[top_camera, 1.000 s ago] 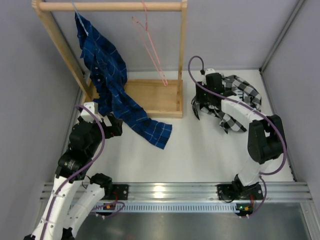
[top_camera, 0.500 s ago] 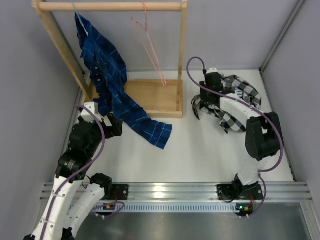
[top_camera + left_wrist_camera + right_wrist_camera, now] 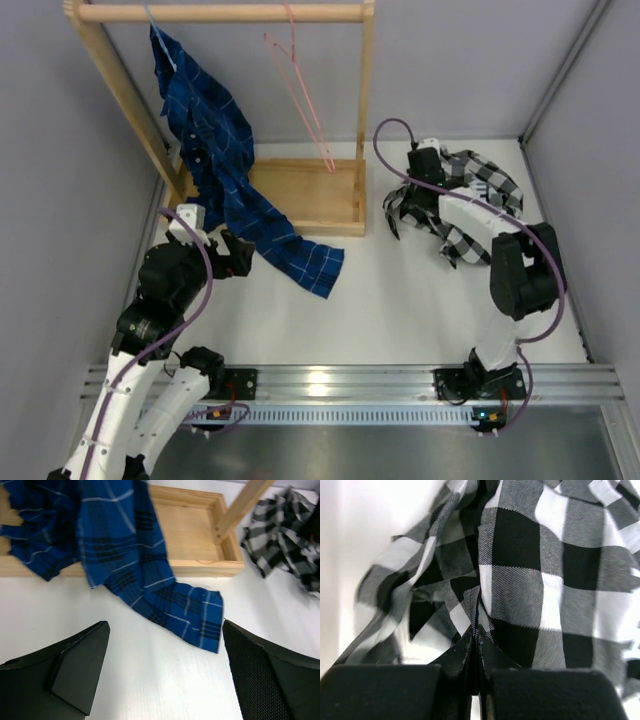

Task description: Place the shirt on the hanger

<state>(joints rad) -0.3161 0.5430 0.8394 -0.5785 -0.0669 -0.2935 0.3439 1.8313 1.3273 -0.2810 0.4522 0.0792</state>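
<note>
Right gripper (image 3: 476, 655): my jaws are pinched together on a fold of the shirt (image 3: 535, 585), which lies crumpled on the table (image 3: 400, 300) right of the wooden rack (image 3: 365, 100). The hanger (image 3: 305, 100) is on the rack's rail, up and left of my grip. Left gripper (image 3: 165, 672): jaws apart, empty.

The top external camera sits high above and behind the arm bases and looks down on the whole table (image 3: 400, 300), with the wooden rack (image 3: 300, 195), the blue plaid shirt (image 3: 225, 170) and the checked shirt (image 3: 495, 180) all in view. The left wrist camera is low over the table, faces the far side between the spread fingers of the left gripper (image 3: 164, 630), and shares those three things with the top view. The right wrist camera looks past the right gripper (image 3: 476, 650) from so near that the checked cloth fills its frame.
</note>
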